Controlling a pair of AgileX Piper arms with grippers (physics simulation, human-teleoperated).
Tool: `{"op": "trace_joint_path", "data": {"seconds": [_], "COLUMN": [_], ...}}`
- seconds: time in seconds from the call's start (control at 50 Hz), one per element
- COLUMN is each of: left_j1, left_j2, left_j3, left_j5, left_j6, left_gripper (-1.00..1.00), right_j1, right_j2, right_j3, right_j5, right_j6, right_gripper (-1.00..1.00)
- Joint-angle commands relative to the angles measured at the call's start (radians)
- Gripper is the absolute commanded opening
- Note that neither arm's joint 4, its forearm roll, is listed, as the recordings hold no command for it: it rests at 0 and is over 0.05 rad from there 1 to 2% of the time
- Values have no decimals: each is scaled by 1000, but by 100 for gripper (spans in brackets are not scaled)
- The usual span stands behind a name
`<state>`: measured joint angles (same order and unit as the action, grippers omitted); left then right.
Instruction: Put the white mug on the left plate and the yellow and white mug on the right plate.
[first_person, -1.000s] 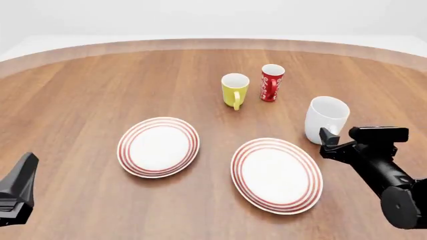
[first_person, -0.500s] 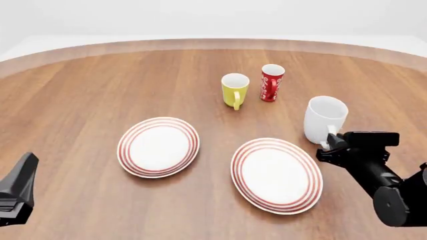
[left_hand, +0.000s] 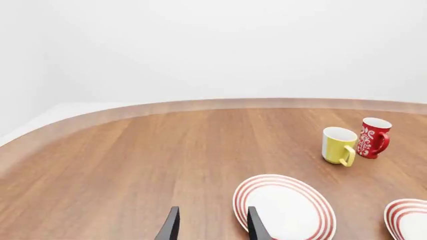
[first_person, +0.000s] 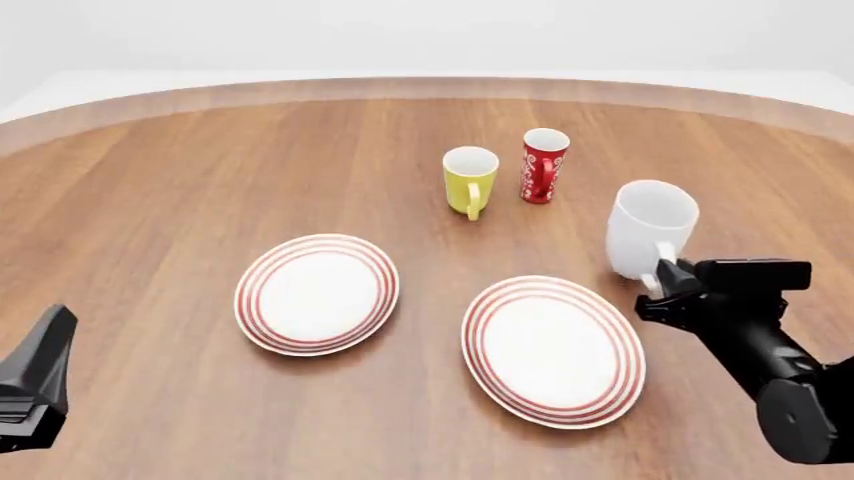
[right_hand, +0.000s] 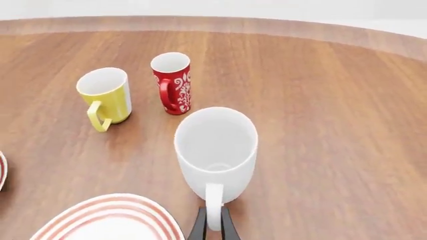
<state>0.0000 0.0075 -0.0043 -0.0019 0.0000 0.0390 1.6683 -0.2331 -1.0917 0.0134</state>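
Observation:
The white mug (first_person: 651, 230) stands right of the right plate (first_person: 553, 350), tipped slightly. My right gripper (first_person: 663, 284) is shut on its handle; the right wrist view shows the handle (right_hand: 213, 205) pinched between the two fingers (right_hand: 199, 229). The yellow and white mug (first_person: 469, 180) stands at the far middle, handle toward me, and also shows in the right wrist view (right_hand: 107, 94). The left plate (first_person: 318, 294) is bare. My left gripper (first_person: 47, 350) is at the near left edge, open and empty, with its fingertips (left_hand: 255, 226) short of the left plate (left_hand: 283, 207).
A slim red mug (first_person: 542, 165) with a white scroll pattern stands just right of the yellow and white mug, a small gap between them. The table's curved far edge (first_person: 427, 88) runs behind the mugs.
My right gripper has closed in on the white mug's handle. The mug has shifted slightly up and left in the front view. The left arm has not moved.

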Motion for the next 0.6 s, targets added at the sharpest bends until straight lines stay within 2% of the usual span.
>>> {"op": "trace_joint_path", "data": {"seconds": [0.02,0.16,0.18,0.2,0.6], "left_j1": [0,0,0,0,0], "left_j2": [0,0,0,0,0], "left_j3": [0,0,0,0,0], "left_j5": [0,0,0,0,0], "left_j6": [0,0,0,0,0], "left_gripper": [100,100,100,100,100], "right_j1": [39,49,72,78,194], "right_j2": [-141,-186,-268,-282,-474], "right_j3": [25,29,36,37,18], "right_j5": [51,82,133,143,289], "right_j6": [-1,-3,-8,-11,-3], "right_gripper": [-100,-100,-100,-100,-100]}}
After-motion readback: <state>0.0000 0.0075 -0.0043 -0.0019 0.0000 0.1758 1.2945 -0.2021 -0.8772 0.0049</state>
